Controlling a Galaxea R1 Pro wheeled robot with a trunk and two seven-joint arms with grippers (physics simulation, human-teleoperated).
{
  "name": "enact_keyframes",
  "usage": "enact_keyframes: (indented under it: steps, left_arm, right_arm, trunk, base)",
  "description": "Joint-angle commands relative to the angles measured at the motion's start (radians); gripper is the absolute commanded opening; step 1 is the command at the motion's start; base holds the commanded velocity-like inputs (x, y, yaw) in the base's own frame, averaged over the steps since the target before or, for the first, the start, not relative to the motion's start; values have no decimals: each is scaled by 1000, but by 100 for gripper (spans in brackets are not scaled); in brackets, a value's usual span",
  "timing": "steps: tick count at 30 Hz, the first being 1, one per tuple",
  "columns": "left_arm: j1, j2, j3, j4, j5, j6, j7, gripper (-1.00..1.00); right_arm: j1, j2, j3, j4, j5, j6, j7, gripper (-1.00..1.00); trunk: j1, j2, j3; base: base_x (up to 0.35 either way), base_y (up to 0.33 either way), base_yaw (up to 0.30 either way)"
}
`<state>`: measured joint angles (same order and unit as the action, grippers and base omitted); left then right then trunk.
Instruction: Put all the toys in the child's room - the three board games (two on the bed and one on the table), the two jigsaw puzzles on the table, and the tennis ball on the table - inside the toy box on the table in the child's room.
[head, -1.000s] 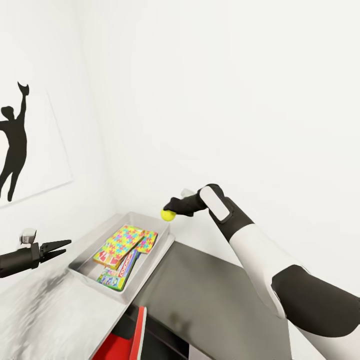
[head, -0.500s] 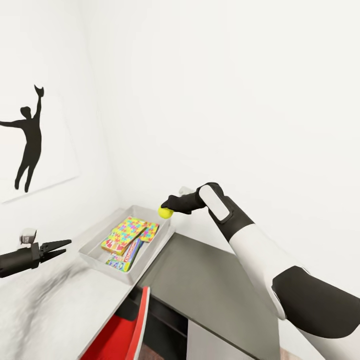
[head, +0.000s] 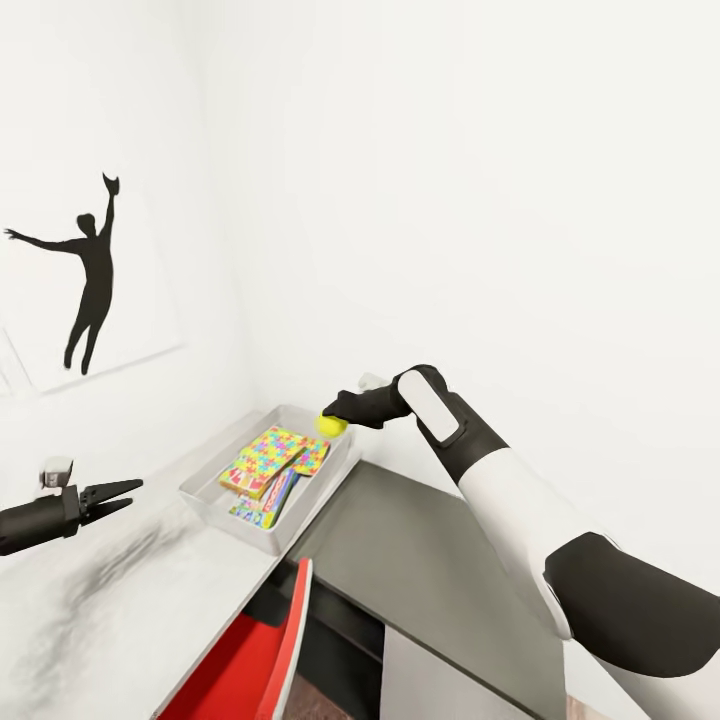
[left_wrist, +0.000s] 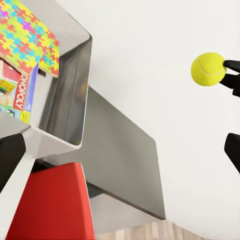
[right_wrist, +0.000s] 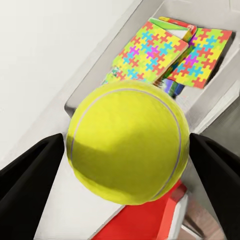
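The yellow tennis ball (head: 332, 425) (left_wrist: 208, 69) (right_wrist: 129, 144) is held in the air, my right gripper (head: 342, 416) shut on it. The ball hangs over the far right corner of the grey toy box (head: 228, 520) (left_wrist: 65, 100), which stands on the white table. Inside the box lie colourful jigsaw puzzle boxes (head: 268, 447) (right_wrist: 150, 52) on top of board games, one a Monopoly box (left_wrist: 20, 95). My left gripper (head: 136, 493) is open and holds nothing, hovering over the table left of the box.
A dark desk top (head: 430, 560) adjoins the white table (head: 100, 600) beside the box. A red chair (head: 250, 660) stands below, in front of the box. White walls close in behind and to the left, with a dancer silhouette picture (head: 90, 280).
The camera has shifted: box, picture and chair slid right and up in the view. The right gripper still holds the ball, now slightly further over the box's corner. The left gripper is unchanged.
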<state>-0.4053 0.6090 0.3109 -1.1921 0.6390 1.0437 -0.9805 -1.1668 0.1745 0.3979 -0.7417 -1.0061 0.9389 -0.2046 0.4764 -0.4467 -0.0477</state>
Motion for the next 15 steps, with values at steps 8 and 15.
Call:
enact_keyframes:
  steps: [8,15]
  left_arm:
    - [-1,0,0,0,-2,4,-4,100]
    - [-1,0,0,0,-2,4,-4,100]
  right_arm:
    - [-2,0,1,-1,-9,1,-10,-100]
    - [-2,0,1,-5,-9,3,-9,-100]
  trunk:
    - [0,-2,-2]
    - [0,-2,-3]
  base:
    - [-82,0,282]
    - [-49,0,179]
